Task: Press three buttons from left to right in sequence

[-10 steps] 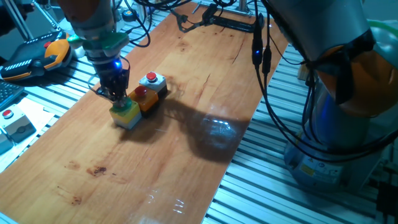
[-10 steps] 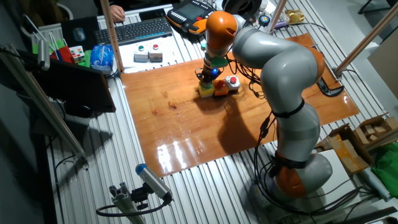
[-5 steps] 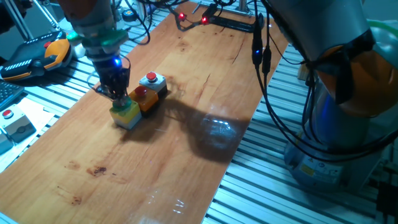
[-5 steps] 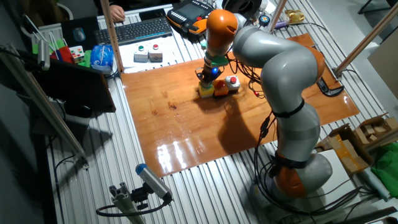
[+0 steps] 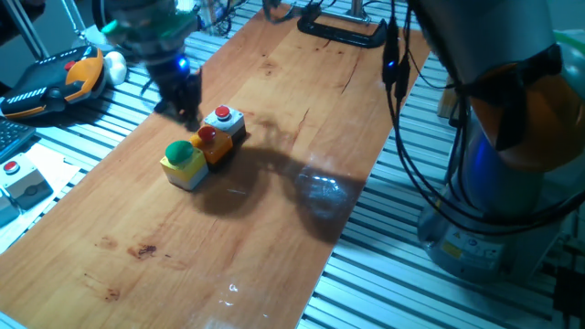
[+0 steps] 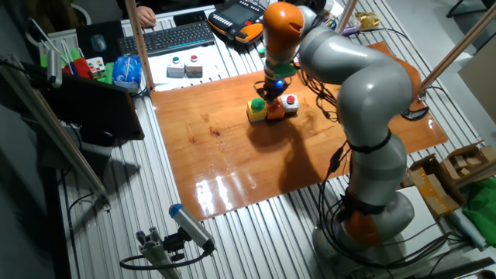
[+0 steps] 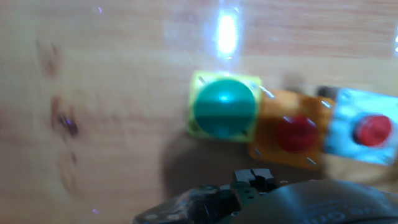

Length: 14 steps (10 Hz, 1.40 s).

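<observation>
The three buttons stand in a touching row on the wooden table: the green dome on a yellow box, the red on an orange box and the red on a grey box. My gripper hangs just above and behind the row, touching none of them. In the other fixed view the gripper is over the orange box, between the green button and the grey box. The hand view shows the green button, the orange box and the grey box; whether the fingers have a gap does not show.
A red button on a pale grey box and an orange-and-black pendant lie left of the table. A black clamp is at the far end. Cables hang from the arm. A keyboard lies behind.
My gripper was down on the green button; it has lifted off and shifted back and toward the orange box. The green dome now shows uncovered. The boxes have not moved.
</observation>
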Each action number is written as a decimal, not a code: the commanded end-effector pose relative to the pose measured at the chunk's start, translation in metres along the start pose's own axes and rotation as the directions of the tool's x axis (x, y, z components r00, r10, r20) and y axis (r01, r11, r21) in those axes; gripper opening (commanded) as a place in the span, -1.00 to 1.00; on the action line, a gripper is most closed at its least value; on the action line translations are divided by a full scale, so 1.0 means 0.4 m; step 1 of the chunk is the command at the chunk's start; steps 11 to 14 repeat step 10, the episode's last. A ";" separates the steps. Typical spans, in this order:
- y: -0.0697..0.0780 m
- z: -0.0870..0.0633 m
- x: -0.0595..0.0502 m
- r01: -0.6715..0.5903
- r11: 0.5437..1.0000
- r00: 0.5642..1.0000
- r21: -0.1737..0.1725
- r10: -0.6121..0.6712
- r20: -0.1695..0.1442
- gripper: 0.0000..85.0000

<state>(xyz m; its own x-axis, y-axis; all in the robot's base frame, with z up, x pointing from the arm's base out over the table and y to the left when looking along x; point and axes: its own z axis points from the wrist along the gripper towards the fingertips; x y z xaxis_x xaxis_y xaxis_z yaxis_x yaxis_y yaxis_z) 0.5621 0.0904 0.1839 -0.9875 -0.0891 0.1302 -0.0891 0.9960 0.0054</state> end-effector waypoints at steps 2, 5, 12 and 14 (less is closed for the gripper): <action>-0.030 -0.058 0.045 0.037 0.998 0.999 0.051 -0.038 0.003 -0.98; -0.060 -0.084 0.096 0.067 0.995 0.998 0.077 -0.068 0.016 -0.98; -0.054 -0.091 0.106 0.064 0.996 0.997 0.063 -0.066 0.026 -0.98; -0.054 -0.091 0.106 0.064 0.996 0.997 0.063 -0.066 0.026 -0.98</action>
